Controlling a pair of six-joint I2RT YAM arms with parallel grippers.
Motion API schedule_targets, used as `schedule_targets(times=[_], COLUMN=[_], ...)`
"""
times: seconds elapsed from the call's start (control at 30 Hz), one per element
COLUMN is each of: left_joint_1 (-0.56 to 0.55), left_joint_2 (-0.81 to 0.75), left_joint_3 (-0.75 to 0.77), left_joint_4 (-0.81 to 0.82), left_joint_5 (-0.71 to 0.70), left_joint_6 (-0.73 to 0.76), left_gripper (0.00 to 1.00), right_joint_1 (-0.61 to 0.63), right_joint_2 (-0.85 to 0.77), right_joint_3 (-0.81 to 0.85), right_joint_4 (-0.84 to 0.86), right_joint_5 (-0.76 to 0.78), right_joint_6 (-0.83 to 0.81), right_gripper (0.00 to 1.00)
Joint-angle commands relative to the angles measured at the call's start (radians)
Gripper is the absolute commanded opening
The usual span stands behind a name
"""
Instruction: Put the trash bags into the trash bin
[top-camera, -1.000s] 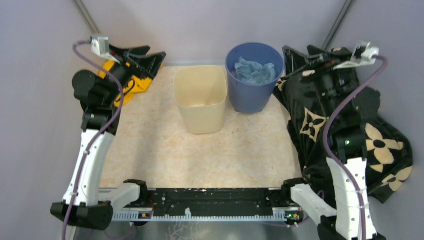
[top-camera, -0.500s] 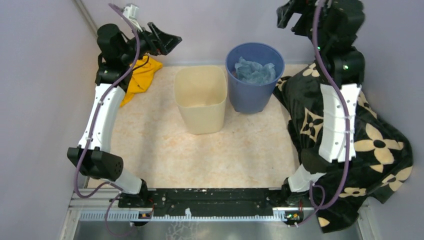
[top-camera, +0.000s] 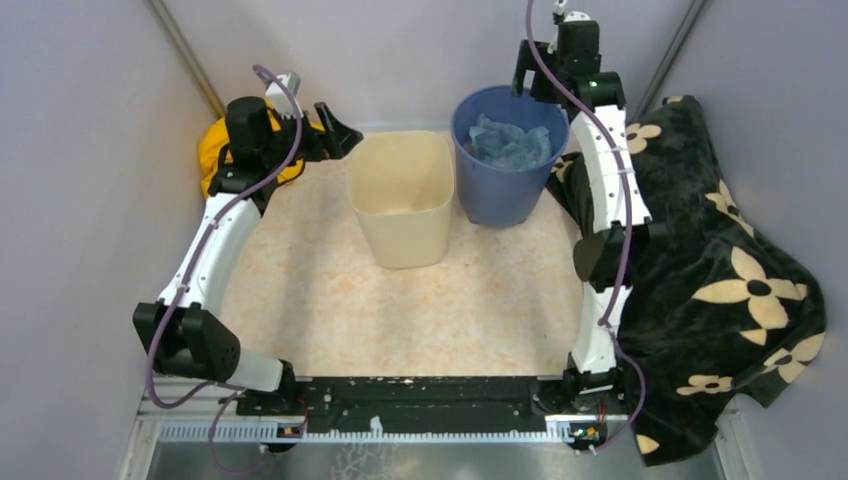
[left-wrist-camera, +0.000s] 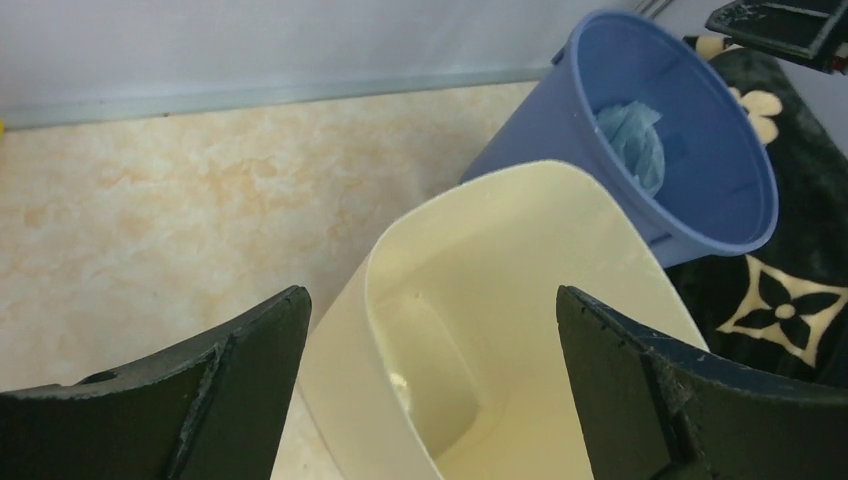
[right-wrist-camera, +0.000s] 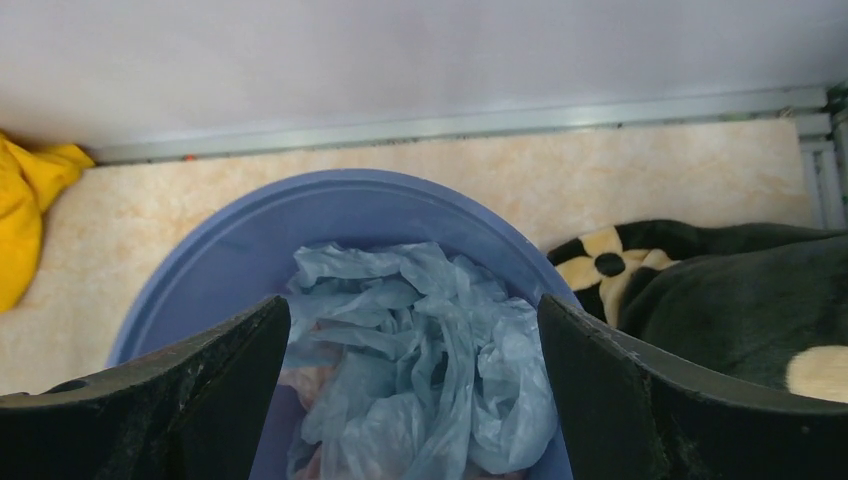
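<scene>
Against the far edge of the tabletop (top-camera: 400, 310), near its middle, stands the cream trash bin (top-camera: 403, 235), and just beside it on the right is a round blue bucket (top-camera: 500, 200). The trash bags (top-camera: 510, 142) lie crumpled inside the bucket, a pale-blue, crinkled heap, not in the bin. The right gripper (top-camera: 535, 88) hangs above the bucket's far rim with its jaws spread wide and nothing between them; its wrist view looks down at a slant on the bags, which fill the gap between the two dark fingers (right-wrist-camera: 640, 400) without touching them. The left gripper (top-camera: 335, 130) sits near the far left corner, beside the bin's left rim, likewise spread wide and holding nothing; its wrist view frames the bin's open mouth between its fingers (left-wrist-camera: 230, 380) and shows a bare cream inside, which the overhead view only partly reveals. A yellow cloth (top-camera: 212, 150) is bunched in the far left corner behind the left arm. A black cloth (top-camera: 720, 250) printed with cream flower and four-petal motifs drapes over the right edge of the tabletop; no lettering can be read on it or on either container.
</scene>
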Motion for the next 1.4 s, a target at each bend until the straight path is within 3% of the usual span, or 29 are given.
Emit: schedule_targets(times=[0.0,0.13,0.57,0.97,1.17,1.37], left_joint_1=[0.006,0.005,0.005,0.006,0.006,0.006], left_joint_2=[-0.072,-0.105,-0.092,-0.083,-0.080,-0.079], left_joint_3=[-0.073,-0.147,-0.173,-0.175,-0.183,-0.189], left_joint_4=[0.042,0.107,0.064,0.060,0.064,0.070], left_joint_5=[-0.027,0.022,-0.014,-0.022,-0.022,-0.017], left_joint_6=[-0.007,-0.067,-0.054,-0.043,-0.042,-0.042], left_gripper=[0.99,0.99,0.99,0.99,0.99,0.99], right_joint_1=[0.006,0.006,0.007,0.051,0.152,0.159], right_joint_2=[0.054,0.116,0.261,0.314,0.167,-0.056], right_joint_3=[0.058,0.082,0.100,0.097,-0.133,-0.407], right_joint_4=[-0.015,-0.019,-0.018,-0.102,-0.070,0.057], right_joint_5=[-0.015,-0.046,-0.080,-0.004,0.181,0.197], right_joint_6=[-0.005,0.021,0.052,0.029,-0.008,0.032], right_gripper=[0.93,0.93,0.92,0.86,0.87,0.87])
